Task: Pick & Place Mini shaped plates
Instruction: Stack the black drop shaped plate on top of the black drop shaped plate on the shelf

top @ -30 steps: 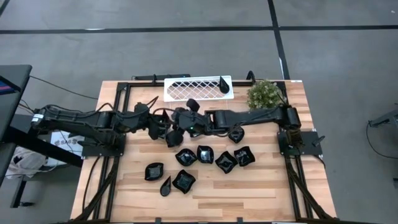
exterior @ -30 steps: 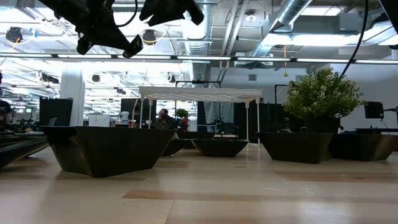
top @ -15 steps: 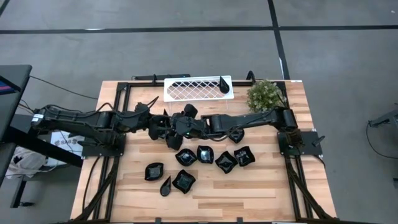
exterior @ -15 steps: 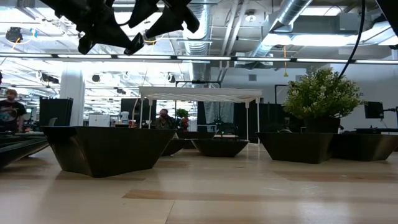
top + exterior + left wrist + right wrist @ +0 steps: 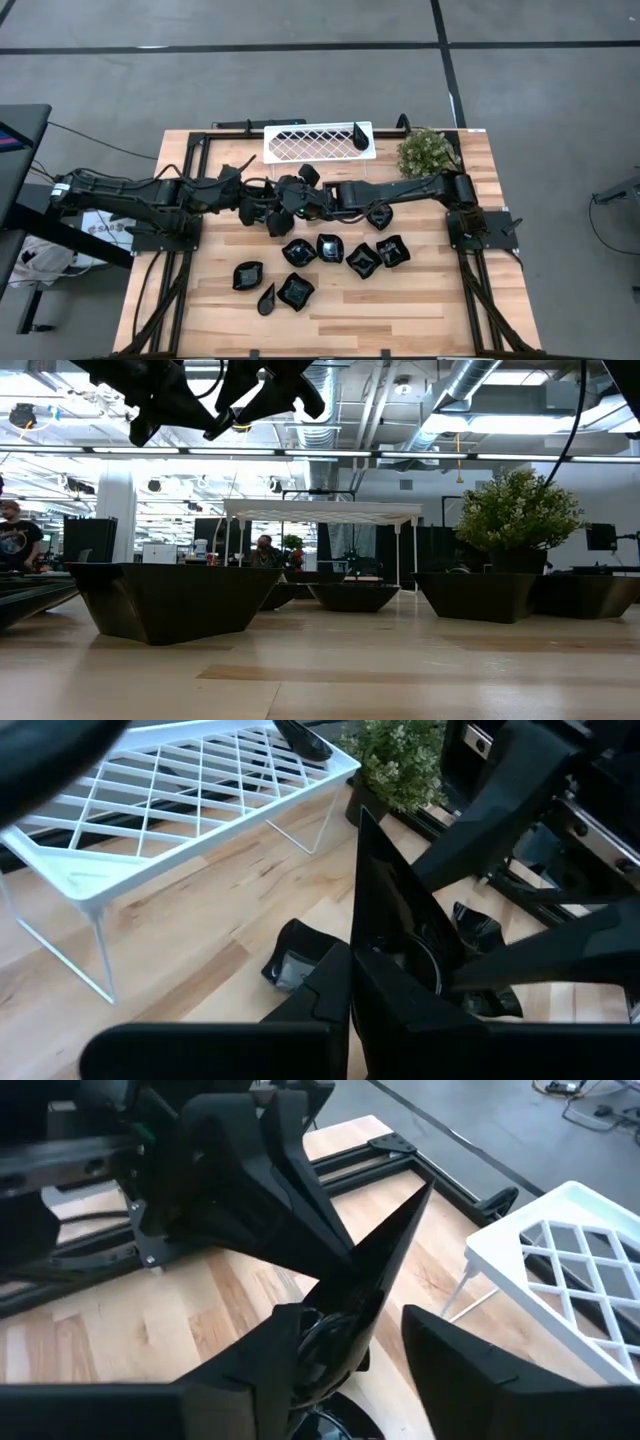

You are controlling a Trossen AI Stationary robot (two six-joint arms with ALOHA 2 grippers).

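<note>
— Where is the plate in hand?

— A teardrop plate (image 5: 375, 1270) hangs edge-up above the middle of the bench (image 5: 420, 310), near the white tray (image 5: 268, 143) on the far edge. The left gripper (image 5: 266, 212) is clamped on it. The right gripper (image 5: 290, 200) straddles it, fingers apart, with a gap showing on one side.

— So it looks like a handover. How should it go?

— The right should centre on the thick rounded end and close fully before the left lets go. The dish is glossy, so a pinch near the tip would likely slip. Then it should lift clear of the other plates (image 5: 300, 252) lying toward the near edge.
</note>
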